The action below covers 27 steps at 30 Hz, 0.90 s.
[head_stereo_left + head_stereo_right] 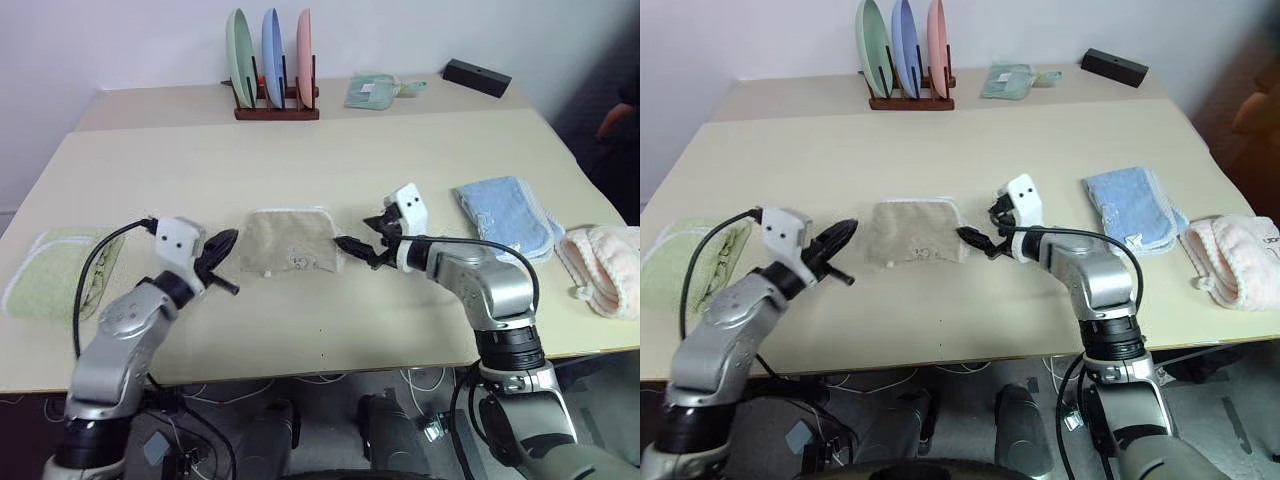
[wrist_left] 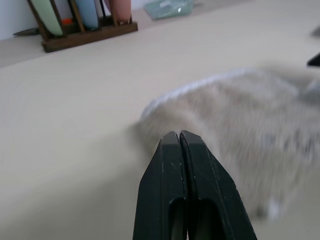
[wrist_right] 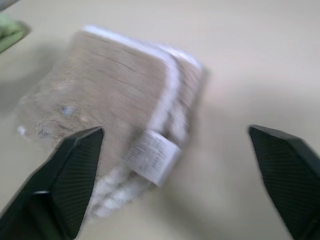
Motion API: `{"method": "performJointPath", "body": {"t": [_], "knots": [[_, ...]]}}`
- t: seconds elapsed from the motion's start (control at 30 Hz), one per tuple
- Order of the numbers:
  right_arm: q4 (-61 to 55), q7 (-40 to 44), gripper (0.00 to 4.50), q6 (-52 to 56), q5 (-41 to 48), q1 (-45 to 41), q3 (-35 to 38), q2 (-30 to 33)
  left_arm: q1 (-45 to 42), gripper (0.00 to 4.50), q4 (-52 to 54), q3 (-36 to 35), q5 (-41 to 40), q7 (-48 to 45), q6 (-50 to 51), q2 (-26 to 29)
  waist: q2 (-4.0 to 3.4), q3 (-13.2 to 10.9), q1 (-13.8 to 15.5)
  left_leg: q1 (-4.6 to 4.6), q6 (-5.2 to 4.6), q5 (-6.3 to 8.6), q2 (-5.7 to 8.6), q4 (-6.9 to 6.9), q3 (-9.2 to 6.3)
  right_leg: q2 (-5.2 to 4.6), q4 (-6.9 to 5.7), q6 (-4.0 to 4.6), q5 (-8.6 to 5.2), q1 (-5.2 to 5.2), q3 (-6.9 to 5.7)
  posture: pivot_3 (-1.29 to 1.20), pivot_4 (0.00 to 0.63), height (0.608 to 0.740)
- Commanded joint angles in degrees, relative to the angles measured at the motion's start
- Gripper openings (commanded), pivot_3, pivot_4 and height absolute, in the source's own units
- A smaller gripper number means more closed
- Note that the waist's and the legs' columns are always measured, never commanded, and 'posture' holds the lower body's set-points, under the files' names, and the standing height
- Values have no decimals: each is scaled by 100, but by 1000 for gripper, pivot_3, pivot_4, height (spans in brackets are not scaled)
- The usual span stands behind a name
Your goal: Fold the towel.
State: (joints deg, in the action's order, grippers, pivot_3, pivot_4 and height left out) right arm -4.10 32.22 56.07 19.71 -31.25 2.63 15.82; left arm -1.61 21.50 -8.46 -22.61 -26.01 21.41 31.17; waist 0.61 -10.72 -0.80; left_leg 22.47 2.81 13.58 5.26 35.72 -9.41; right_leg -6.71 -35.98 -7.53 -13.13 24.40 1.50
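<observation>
Beige terry, folded into a compact squarish bundle, the towel (image 1: 289, 241) lies flat at the middle of the frame on the pale tabletop (image 1: 300, 170), its white corded edging running along the top and right side and small dark marks near its lower edge. In the right wrist view a white tag (image 3: 152, 156) hangs off the stacked edge of the folds. The left gripper (image 1: 226, 242) sits just left of the towel, its two black fingers pressed together with nothing between them, tips pointing toward the cloth. The right gripper (image 1: 358, 250) is just right of the towel, fingers spread wide apart and empty, close to the towel's right edge. A light green folded towel (image 1: 55, 268) rests at the far left of the table, a light blue one (image 1: 505, 215) right of centre, and a pink one (image 1: 603, 260) at the right edge. A wooden rack with green, blue and pink plates (image 1: 272, 70) stands at the upper centre, a black box (image 1: 477, 77) at the upper right
</observation>
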Motion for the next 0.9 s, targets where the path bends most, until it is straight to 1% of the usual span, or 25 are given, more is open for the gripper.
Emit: {"method": "performJointPath", "body": {"t": [0.03, 0.1, 0.23, 0.37, 0.47, 0.53, 0.6, 0.67, 0.7, 0.77, 0.83, 0.9], "knots": [[204, -336, 4470, 444, 316, -368, 282, -313, 218, 0, 431, -244, -162, -423, -215, 180, 0, -1, -1, 1, 0, 0, 0, 0, 0, -1, 2, 0, 0, 0, 0, 0, 150, 738], [441, -451, 4470, 570, 427, -500, 389, -493, 360, 0, 495, -276, -171, -609, -197, 297, -1, -1, -10, 1, 0, 0, 0, 0, 1, -1, 3, 0, 1, -1, 0, 0, 150, 738], [854, -497, 4470, 600, 462, -693, 216, -768, 584, 0, 636, -302, -269, -923, -128, 466, -2, -1, -21, 0, 0, 0, -1, -6, 0, 1, 3, 1, 0, 2, -1, 0, 150, 738], [1141, -488, 4470, 551, 433, -795, -65, -1074, 637, 0, 941, -266, -399, -924, -21, 385, -2, -1, -26, 0, 0, 0, -1, -6, 0, 0, 3, 0, 1, 2, -1, 0, 150, 738], [1190, -510, 3653, 520, 464, -801, -87, -1222, 665, 0, 1102, -266, -461, -829, 18, 286, -3, -2, -36, -2, 0, 0, -1, -7, -1, 2, 2, 1, 1, 2, -1, 0, 150, 738], [1172, -533, 2615, 546, 521, -805, -36, -1304, 694, 0, 1167, -286, -495, -787, 55, 236, -4, -2, -36, -1, 0, 0, -1, -9, -1, 2, 1, 1, 1, 5, 0, 0, 150, 738], [1122, -570, 1674, 605, 614, -802, 62, -1367, 737, 0, 1227, -290, -482, -769, 68, 208, -4, -2, -34, -1, 0, 0, -1, -9, -1, 2, 1, 1, 1, 5, -1, 0, 150, 738], [1082, -618, 571, 639, 683, -804, 153, -1392, 755, 0, 1271, -280, -496, -748, 81, 183, -4, -2, -32, -1, 0, 0, 0, -9, 0, 2, 1, 1, 1, 5, 0, 0, 150, 738], [1063, -648, 89, 653, 727, -810, 211, -1397, 755, 0, 1291, -267, -504, -736, 89, 173, -4, -2, -32, -1, 0, 0, 0, -9, -1, 2, 1, 1, 1, 5, 0, 0, 150, 738], [1004, -711, 33, 672, 834, -820, 347, -1405, 751, 0, 1328, -232, -503, -715, 109, 155, -4, -2, -28, -1, 0, 0, 0, -9, -1, 3, 1, 1, 1, 5, -1, 0, 150, 738], [706, -801, 33, 625, 1201, -920, 884, -1386, 652, 0, 1301, -150, -471, -683, 115, 122, -6, -4, -23, -1, 0, 0, 0, -9, -1, 3, 1, 1, 1, 5, -1, 0, 150, 738], [400, -1008, 33, 563, 1487, -1031, 1452, -1231, 526, 0, 1245, -83, -458, -666, 116, 67, -9, -6, 5, 1, 0, 0, 0, -8, -2, 2, 1, 1, 1, 5, -1, 0, 150, 738]]}}
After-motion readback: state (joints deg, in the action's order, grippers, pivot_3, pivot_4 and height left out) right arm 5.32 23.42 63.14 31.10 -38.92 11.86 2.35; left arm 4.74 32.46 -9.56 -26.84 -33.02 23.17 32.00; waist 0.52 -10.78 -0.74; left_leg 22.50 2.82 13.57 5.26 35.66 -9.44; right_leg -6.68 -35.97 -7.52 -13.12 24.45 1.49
